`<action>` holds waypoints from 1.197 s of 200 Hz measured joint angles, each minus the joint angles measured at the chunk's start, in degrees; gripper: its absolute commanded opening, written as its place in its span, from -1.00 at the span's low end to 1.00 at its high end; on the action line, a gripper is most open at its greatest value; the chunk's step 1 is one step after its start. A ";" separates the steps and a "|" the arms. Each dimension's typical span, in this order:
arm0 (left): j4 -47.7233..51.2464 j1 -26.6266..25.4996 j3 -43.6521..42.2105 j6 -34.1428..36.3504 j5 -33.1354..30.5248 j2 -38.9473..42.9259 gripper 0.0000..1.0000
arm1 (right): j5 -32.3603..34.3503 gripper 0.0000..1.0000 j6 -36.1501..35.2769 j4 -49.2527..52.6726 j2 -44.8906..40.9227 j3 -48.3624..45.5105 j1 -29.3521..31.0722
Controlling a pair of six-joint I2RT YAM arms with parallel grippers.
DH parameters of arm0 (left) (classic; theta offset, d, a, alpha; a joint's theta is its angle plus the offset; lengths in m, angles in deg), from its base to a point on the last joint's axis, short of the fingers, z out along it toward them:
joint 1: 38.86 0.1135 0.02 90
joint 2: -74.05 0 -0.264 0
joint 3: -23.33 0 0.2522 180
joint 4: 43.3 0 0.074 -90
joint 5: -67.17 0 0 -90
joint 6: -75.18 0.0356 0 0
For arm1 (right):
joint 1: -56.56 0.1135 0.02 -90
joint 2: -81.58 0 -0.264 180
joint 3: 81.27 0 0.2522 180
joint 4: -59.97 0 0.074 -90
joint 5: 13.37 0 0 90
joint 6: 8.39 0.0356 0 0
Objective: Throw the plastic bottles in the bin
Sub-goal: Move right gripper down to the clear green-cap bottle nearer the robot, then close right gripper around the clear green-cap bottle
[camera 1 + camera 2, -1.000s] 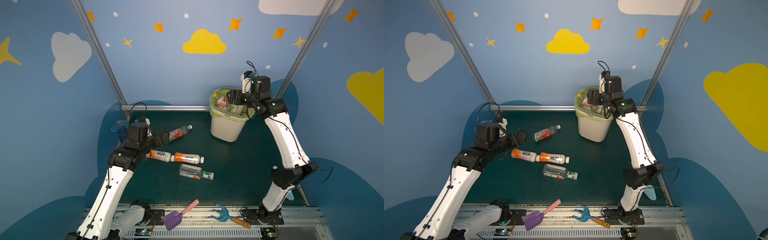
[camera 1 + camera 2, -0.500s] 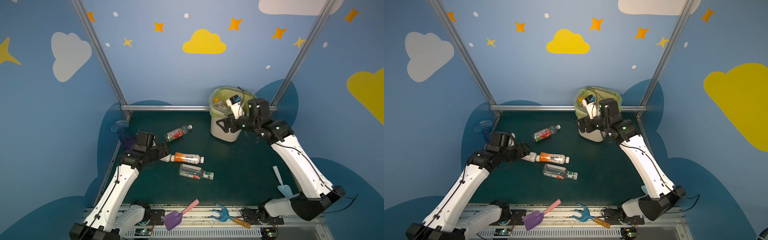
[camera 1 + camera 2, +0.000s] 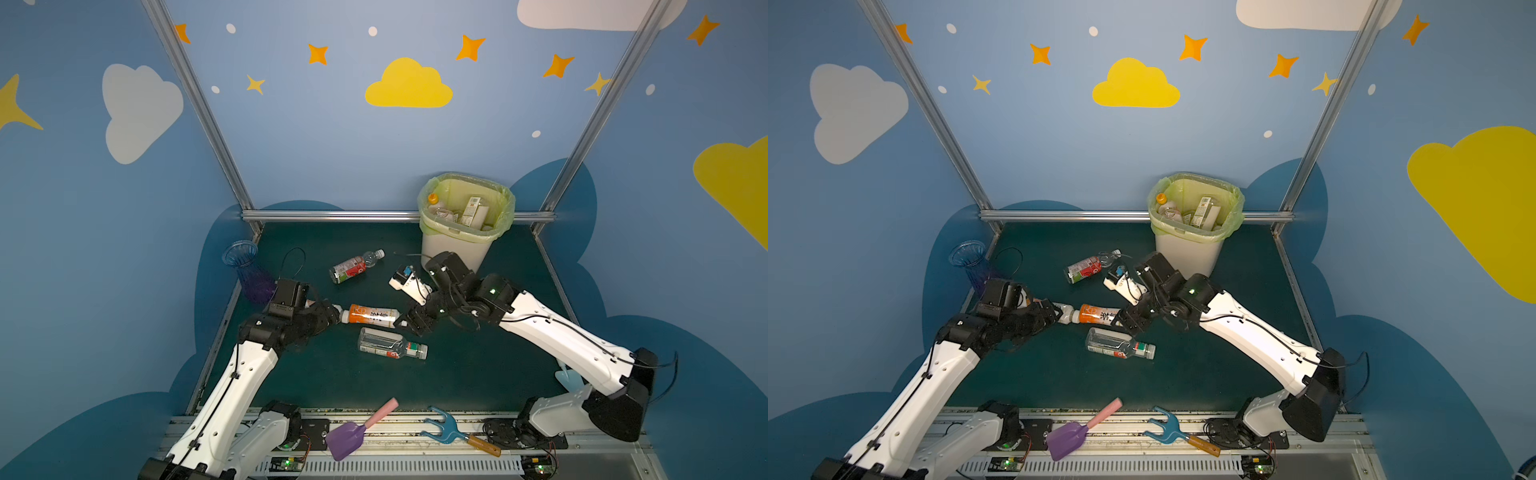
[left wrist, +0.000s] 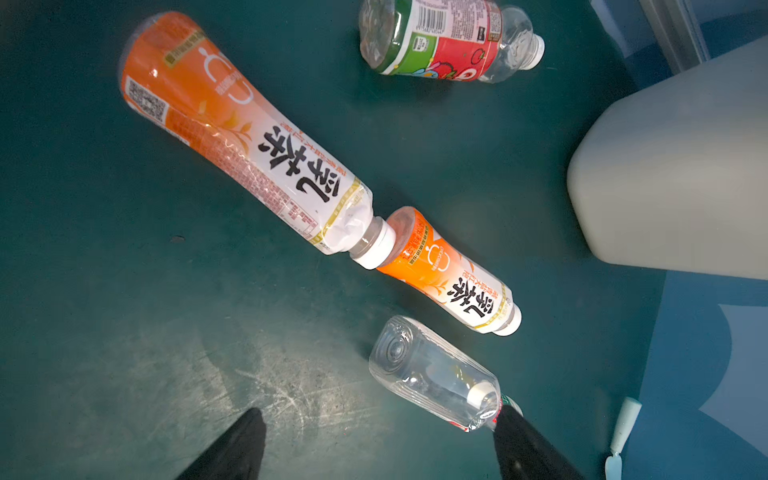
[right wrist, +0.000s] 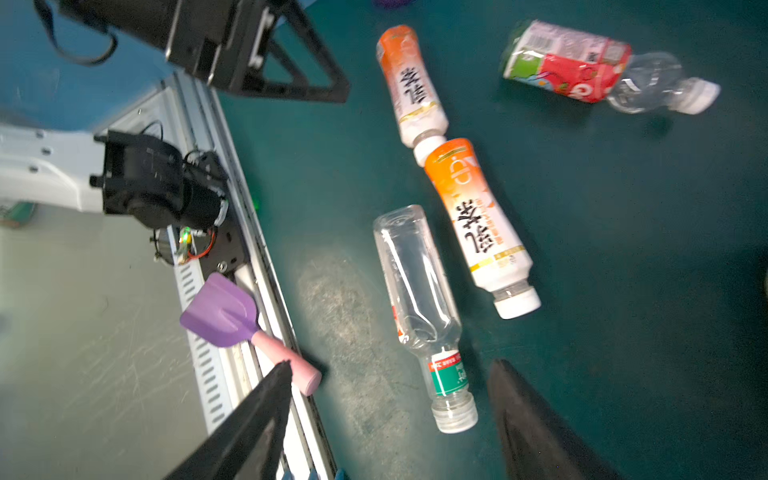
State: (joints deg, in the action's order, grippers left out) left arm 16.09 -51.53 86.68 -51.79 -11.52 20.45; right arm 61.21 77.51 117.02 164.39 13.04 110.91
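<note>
Four plastic bottles lie on the green mat. Two orange-labelled ones [image 4: 232,137] [image 4: 449,274] lie end to end. A clear green-banded one [image 3: 386,343] [image 5: 415,274] lies in front of them, and a red-labelled one [image 3: 353,266] lies behind. My left gripper [image 3: 329,316] [image 4: 379,411] is open and low over the left orange bottle, largely hiding it in both top views. My right gripper [image 3: 415,325] [image 5: 390,365] is open, hovering by the right orange bottle's [image 3: 372,314] cap end, above the clear bottle's neck. The bin [image 3: 455,251] stands at the back right with several bottles [image 3: 469,210] inside.
A blue-purple vase [image 3: 245,266] stands at the back left corner. A purple shovel [image 3: 353,432] and a blue fork [image 3: 449,428] lie on the front rail. A pale blue trowel [image 3: 567,376] lies by the right arm. Metal frame posts bound the mat.
My right arm has swung down from over the bin to low above the mat by the bottles. My left gripper has dropped lower and forward, over the left orange bottle.
</note>
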 measured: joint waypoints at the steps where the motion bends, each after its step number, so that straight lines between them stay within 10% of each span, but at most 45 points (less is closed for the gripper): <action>1: -0.04 0.00 -0.04 -0.02 0.00 0.09 0.76 | 0.07 0.52 -0.11 0.09 0.24 0.02 0.26; 239: -1.60 0.63 0.17 -0.31 -2.95 8.15 0.98 | 12.00 0.58 -6.43 9.40 32.65 16.11 8.00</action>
State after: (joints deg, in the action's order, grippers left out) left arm 14.49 -50.89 86.85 -52.09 -14.47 28.60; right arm 73.21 71.08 126.42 197.04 29.15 118.91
